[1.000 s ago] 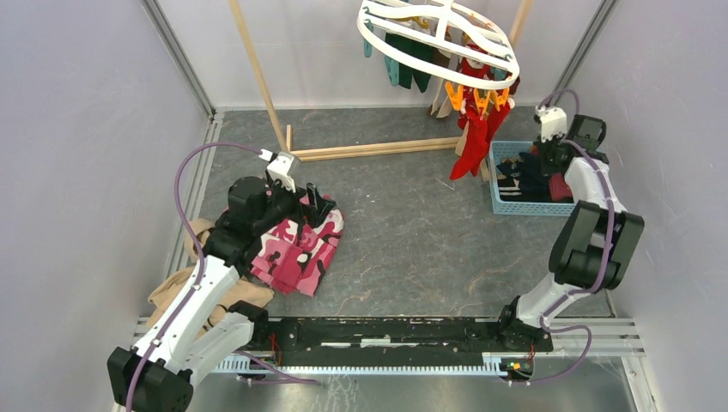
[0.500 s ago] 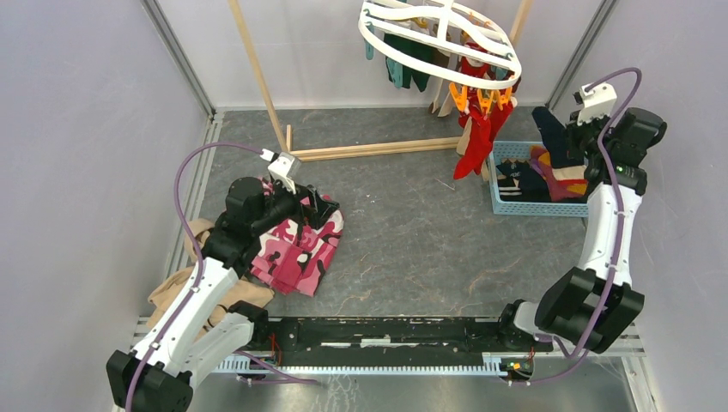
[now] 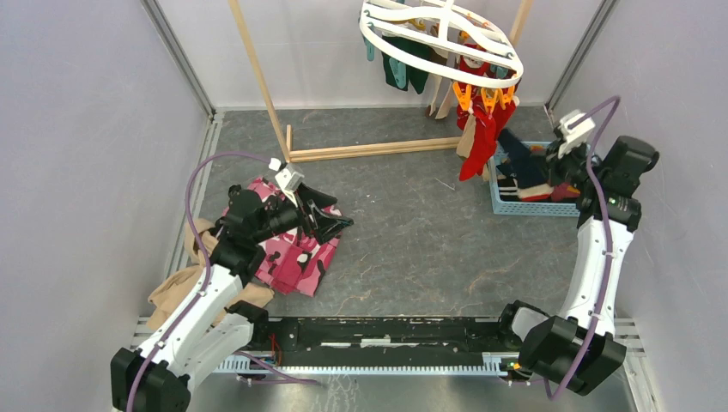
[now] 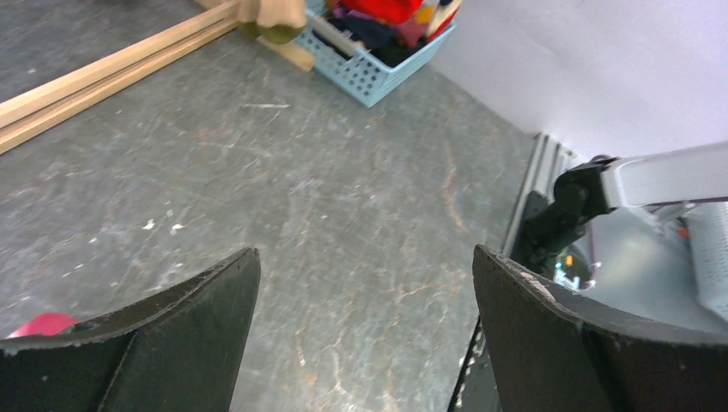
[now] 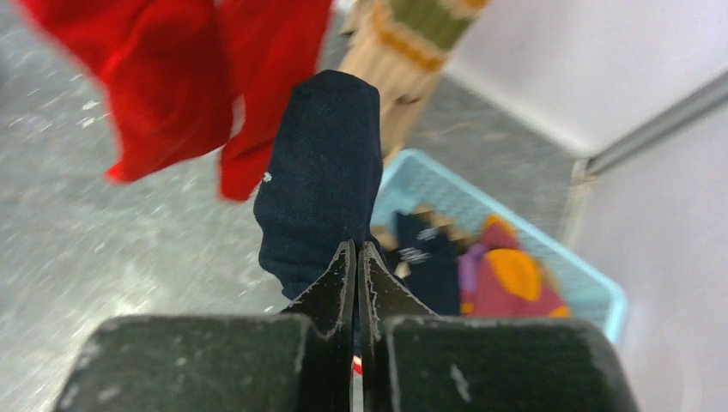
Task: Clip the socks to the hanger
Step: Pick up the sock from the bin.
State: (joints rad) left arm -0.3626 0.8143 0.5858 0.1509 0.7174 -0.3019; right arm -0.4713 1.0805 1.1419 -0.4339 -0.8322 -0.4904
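The white oval hanger [image 3: 374,31] hangs at the back with orange clips. Red socks [image 3: 476,142] and dark green socks [image 3: 403,73] dangle from it. My right gripper [image 3: 549,163] [image 5: 356,253] is shut on a navy sock [image 5: 322,172] [image 3: 515,150], holding it above the basket's left end, just right of the hanging red socks [image 5: 172,86]. More socks [image 5: 506,275] lie in the basket. My left gripper [image 3: 330,219] [image 4: 365,251] is open with nothing between its fingers, over the floor at the right edge of the pink cloth.
A blue basket [image 3: 506,204] [image 5: 592,292] stands at the right wall. The wooden rack's base bar [image 3: 360,150] [image 4: 103,81] crosses the back floor. A pink camouflage cloth [image 3: 296,249] and a tan cloth [image 3: 176,292] lie at the left.
My right arm lifted the navy sock out of the basket, then brought it left toward the hanging red socks. My left gripper turned right, off the pink cloth.
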